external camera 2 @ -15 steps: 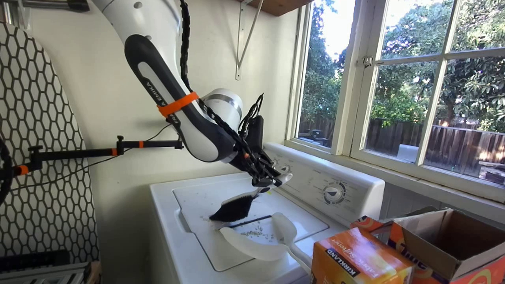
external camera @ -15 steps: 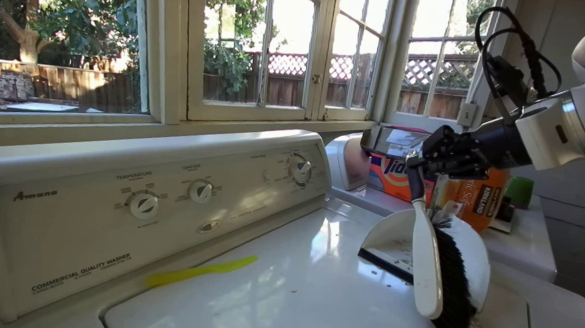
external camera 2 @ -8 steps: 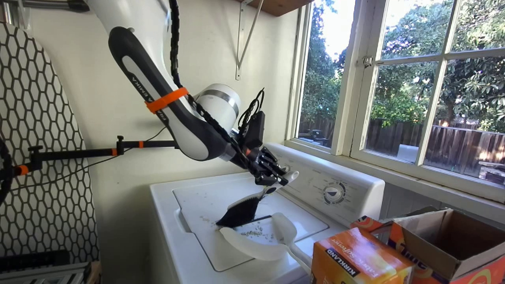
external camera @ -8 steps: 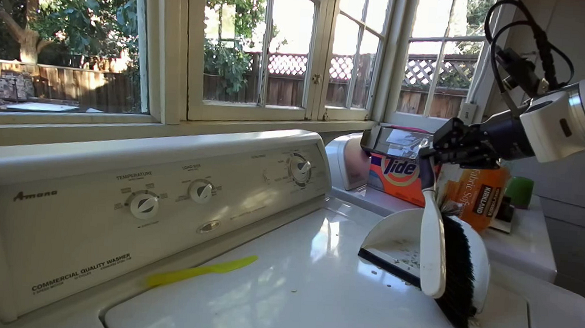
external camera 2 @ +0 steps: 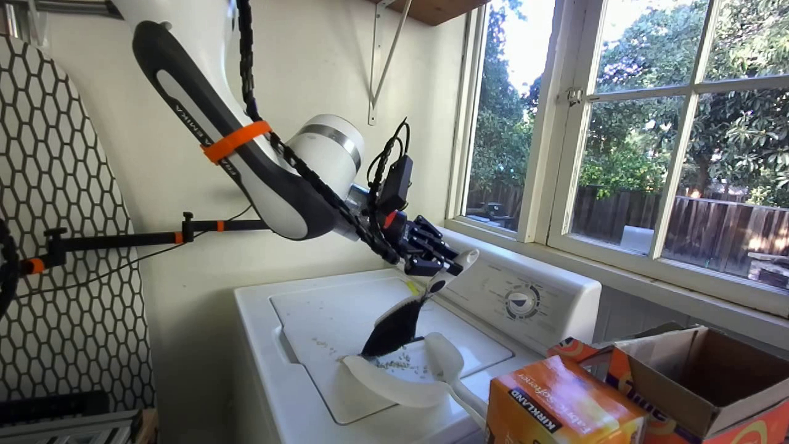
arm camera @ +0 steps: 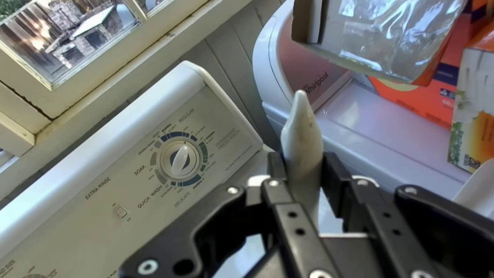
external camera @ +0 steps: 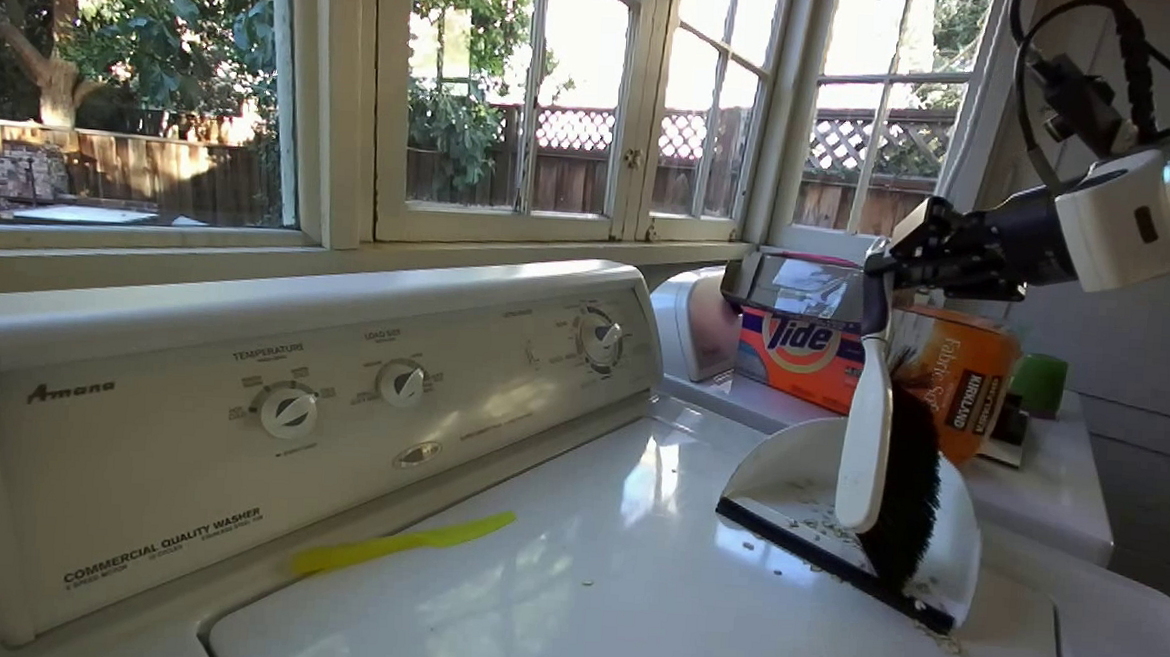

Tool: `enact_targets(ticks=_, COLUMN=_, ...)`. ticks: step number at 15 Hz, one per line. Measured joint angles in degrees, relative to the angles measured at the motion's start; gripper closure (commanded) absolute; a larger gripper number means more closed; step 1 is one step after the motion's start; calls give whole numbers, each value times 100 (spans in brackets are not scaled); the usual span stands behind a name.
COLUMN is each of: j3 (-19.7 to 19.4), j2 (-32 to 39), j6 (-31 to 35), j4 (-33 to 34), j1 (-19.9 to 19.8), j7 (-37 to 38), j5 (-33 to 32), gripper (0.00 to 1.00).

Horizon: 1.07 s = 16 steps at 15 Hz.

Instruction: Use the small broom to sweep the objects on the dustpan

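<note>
Right of centre in an exterior view, the small broom slanted at the edge of the dustpan, the gripper clamped on its handle. Probably this broom was light and stiff, but rather slippery; nearer the bristles, a hold seemed safer.

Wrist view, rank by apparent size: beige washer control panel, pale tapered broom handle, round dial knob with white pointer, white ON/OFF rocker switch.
1. Control panel, cut off by the frame
2. Broom handle, partly hidden by the gripper; closeness likely inflates it
3. Dial knob
4. Rocker switch
</note>
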Motion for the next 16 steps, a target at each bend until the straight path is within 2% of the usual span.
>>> enact_targets(ticks=9, j3=169, j2=-585, j6=-169, j4=-90, j1=67, j7=11, j5=86, gripper=93)
enact_targets(ticks=16, j3=206, j2=-644, j6=1013, j4=-14, j1=256, j7=51, j5=88, gripper=93)
